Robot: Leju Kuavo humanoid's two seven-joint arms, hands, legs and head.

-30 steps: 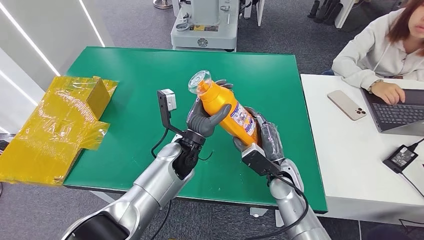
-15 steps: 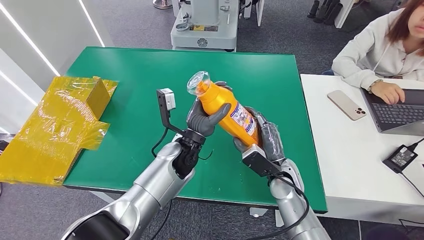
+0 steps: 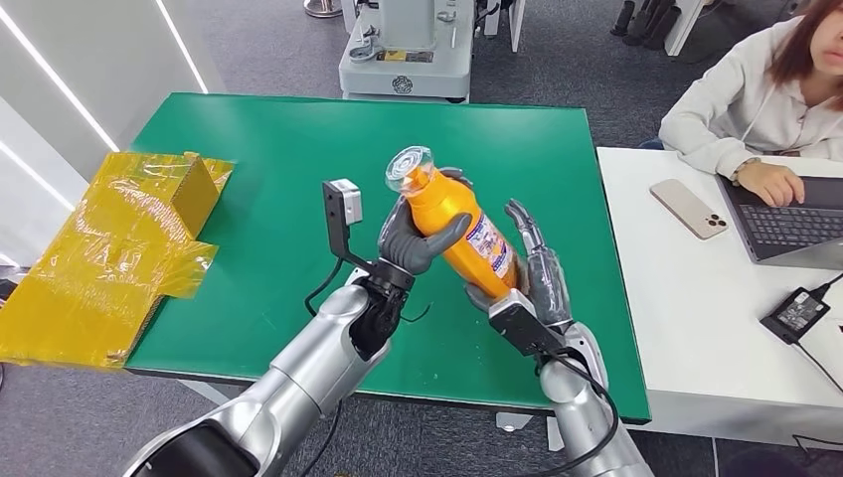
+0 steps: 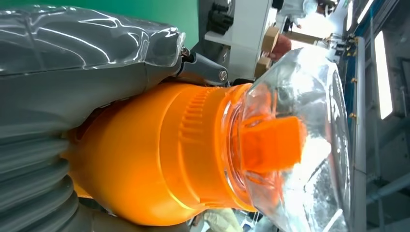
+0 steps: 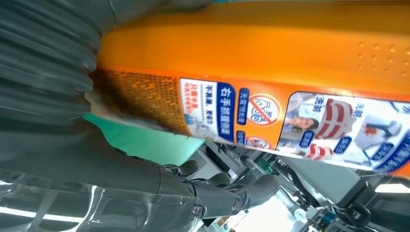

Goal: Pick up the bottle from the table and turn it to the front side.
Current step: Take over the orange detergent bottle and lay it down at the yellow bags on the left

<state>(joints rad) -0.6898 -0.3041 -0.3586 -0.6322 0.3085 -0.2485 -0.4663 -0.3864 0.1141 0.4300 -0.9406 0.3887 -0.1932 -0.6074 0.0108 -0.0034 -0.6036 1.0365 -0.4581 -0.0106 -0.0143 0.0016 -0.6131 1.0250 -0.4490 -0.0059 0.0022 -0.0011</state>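
The orange bottle [image 3: 452,224] is held tilted above the green tabletop [image 3: 258,199], its clear cap [image 3: 410,167] pointing up and away from the robot. The left hand [image 3: 418,238] grips the bottle's upper body, thumb wrapped across the front (the wrist view shows the neck just past its fingers [image 4: 72,63]). The right hand [image 3: 527,273] sits beside the bottle's lower end with fingers [image 3: 524,227] spread; it seems to cradle the base rather than clasp it, though contact is unclear.
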